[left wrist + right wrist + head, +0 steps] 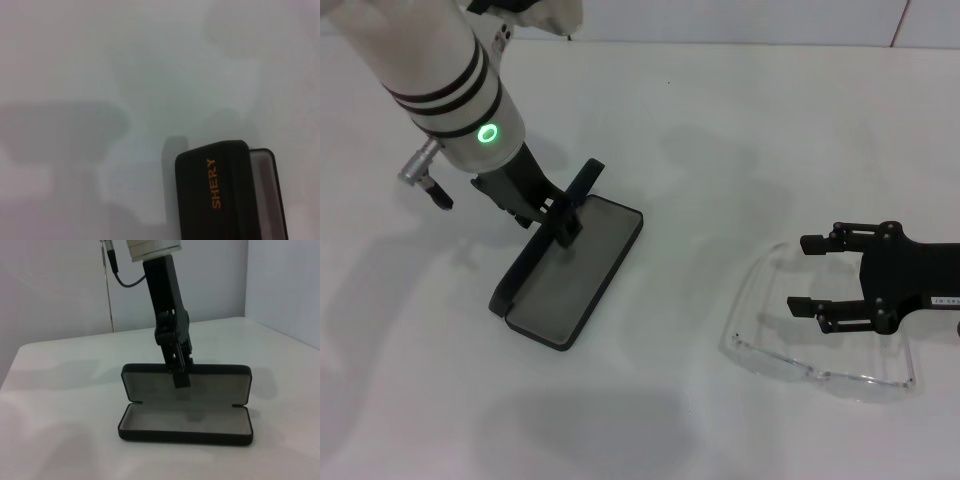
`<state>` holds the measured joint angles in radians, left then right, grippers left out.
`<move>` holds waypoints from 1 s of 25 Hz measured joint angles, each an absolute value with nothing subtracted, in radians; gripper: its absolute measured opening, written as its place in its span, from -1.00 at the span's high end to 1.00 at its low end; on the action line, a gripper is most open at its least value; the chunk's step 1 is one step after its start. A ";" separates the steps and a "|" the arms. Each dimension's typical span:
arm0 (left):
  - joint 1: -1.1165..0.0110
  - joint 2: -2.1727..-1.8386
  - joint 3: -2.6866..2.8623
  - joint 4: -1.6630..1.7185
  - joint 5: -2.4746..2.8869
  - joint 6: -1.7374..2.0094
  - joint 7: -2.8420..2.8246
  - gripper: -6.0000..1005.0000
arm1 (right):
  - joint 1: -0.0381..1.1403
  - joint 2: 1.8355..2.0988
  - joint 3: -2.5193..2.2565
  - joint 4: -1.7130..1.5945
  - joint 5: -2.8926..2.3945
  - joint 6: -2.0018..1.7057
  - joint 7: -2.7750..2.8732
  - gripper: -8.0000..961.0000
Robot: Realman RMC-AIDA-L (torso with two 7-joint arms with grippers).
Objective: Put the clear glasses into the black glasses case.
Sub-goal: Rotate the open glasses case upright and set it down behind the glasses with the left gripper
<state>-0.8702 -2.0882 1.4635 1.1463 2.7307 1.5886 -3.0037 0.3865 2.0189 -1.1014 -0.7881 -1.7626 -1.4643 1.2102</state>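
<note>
The black glasses case lies open left of centre, grey lining up. Its lid stands nearly upright along the left long edge. My left gripper comes down from the upper left and is closing on the lid's rim. In the right wrist view one finger hangs in front of the lid's lining. The left wrist view shows the lid's outside with orange lettering and a strip of the grey-lined base. The clear glasses lie flat at the right. My right gripper is open just above them, its fingertips pointing toward the case and touching nothing.
Everything rests on a white table. A white wall stands behind the table in the right wrist view. A strip of bare table separates the case from the glasses.
</note>
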 joint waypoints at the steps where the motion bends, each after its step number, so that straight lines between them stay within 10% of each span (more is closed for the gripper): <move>1: -0.869 -2.088 1.463 1.146 2.731 1.588 -2.999 -0.13 | 0.387 2.019 -1.101 -0.788 -1.763 -1.465 1.210 -0.57; 14: -0.870 -2.088 1.506 1.170 2.732 1.586 -2.951 0.49 | 0.385 2.020 -1.099 -0.788 -1.762 -1.466 1.210 -0.57; 25: -0.802 -2.089 1.672 1.351 2.828 1.408 -2.606 0.58 | 0.385 2.020 -1.094 -0.768 -1.745 -1.463 1.209 -0.57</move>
<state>-0.8016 -2.0891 1.6721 1.3509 2.8285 1.4079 -2.6061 0.3849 2.0202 -1.0939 -0.7676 -1.7449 -1.4634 1.2089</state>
